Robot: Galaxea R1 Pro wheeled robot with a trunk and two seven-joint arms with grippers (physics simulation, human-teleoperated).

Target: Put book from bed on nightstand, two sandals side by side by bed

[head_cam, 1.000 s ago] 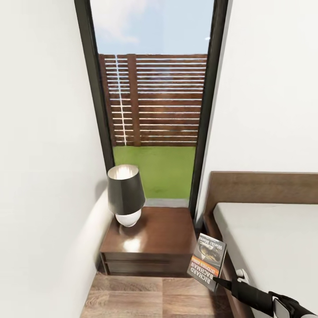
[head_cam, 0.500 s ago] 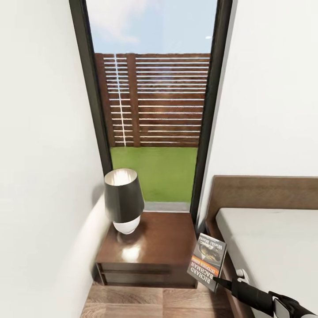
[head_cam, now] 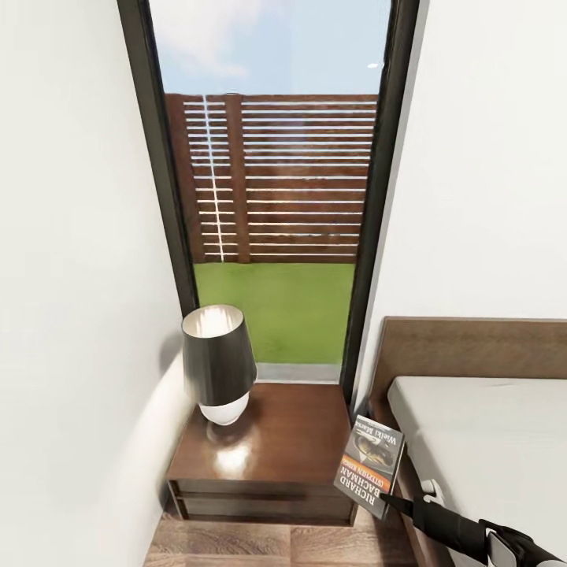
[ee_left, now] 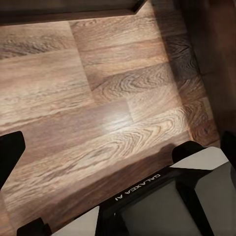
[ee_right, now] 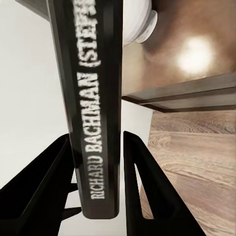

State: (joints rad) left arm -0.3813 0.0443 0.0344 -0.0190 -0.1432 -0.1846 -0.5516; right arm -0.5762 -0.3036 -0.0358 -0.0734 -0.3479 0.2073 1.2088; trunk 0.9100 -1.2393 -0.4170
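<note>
We face a white-walled corner with a tall window (head_cam: 272, 197) onto grass and a slatted fence. The bed (head_cam: 488, 449) fills the lower right, its headboard against the wall. The nightstand (head_cam: 272, 453) stands between the left wall and the bed, just below the window. A lamp (head_cam: 218, 362) with a dark shade sits on the left rear of its glossy surface; the right and front parts are bare.

Our right gripper (ee_right: 96, 162) has its jaws clamped on the book (head_cam: 368, 466), holding it by its lower edge. The book stands upright and tilted in the air, near the nightstand's front right corner and beside the bed frame, not yet over the top.

In our judgement, the main risk is the book slipping or pivoting, since the grip is thin and near one edge. A release from here would drop it onto the floor (ee_left: 98, 108) in the gap. Swinging left too far could knock the lamp over, and a low approach could catch the nightstand's edge.

Our left gripper (ee_left: 118, 182) hangs over the wood floor, jaws apart and empty.
</note>
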